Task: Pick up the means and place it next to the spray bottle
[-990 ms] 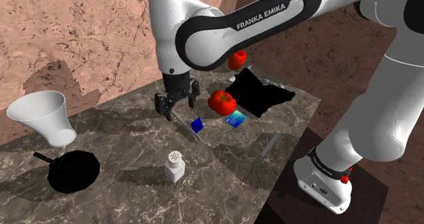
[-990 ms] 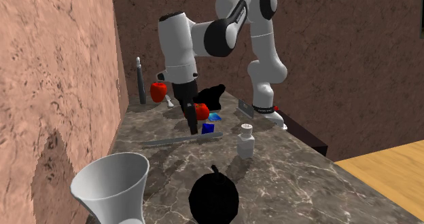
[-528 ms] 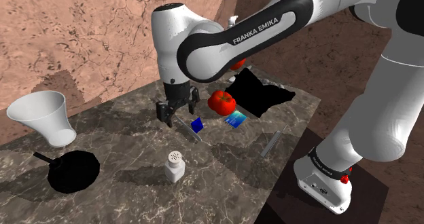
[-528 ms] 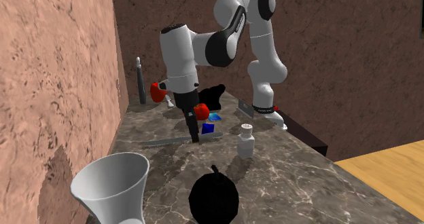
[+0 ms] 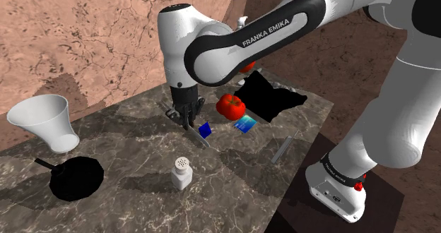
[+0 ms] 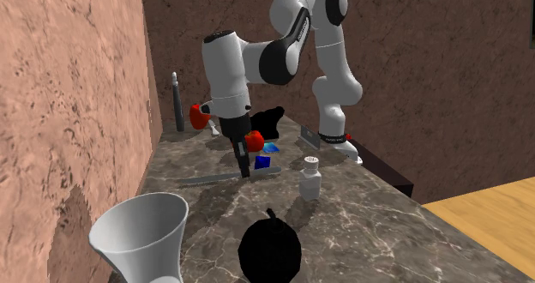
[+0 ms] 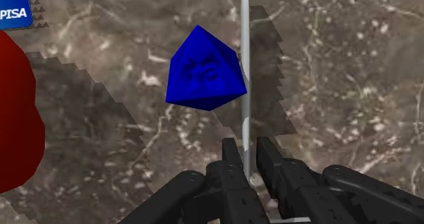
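Marbled dark countertop (image 5: 240, 178); all-black two-finger gripper (image 5: 186, 120) left of shoulder view's centre, closing around thin long grey blade (image 7: 244, 66); blue faceted block (image 7: 204, 70) just beside.

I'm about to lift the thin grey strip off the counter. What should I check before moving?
1. Tool shut on the thin grey strip: not ok, gaps still show between the fingers and it.
2. Strip off the marble counter: not ok, it lies on it.
3. Blue block free of the strip: cannot tell, its corner sits right against it.
4. Red fruit out of the way: ok, it sits beyond the blue block.
5. Drop spot identified: cannot tell; the white bottle has a holed cap and no visible trigger.
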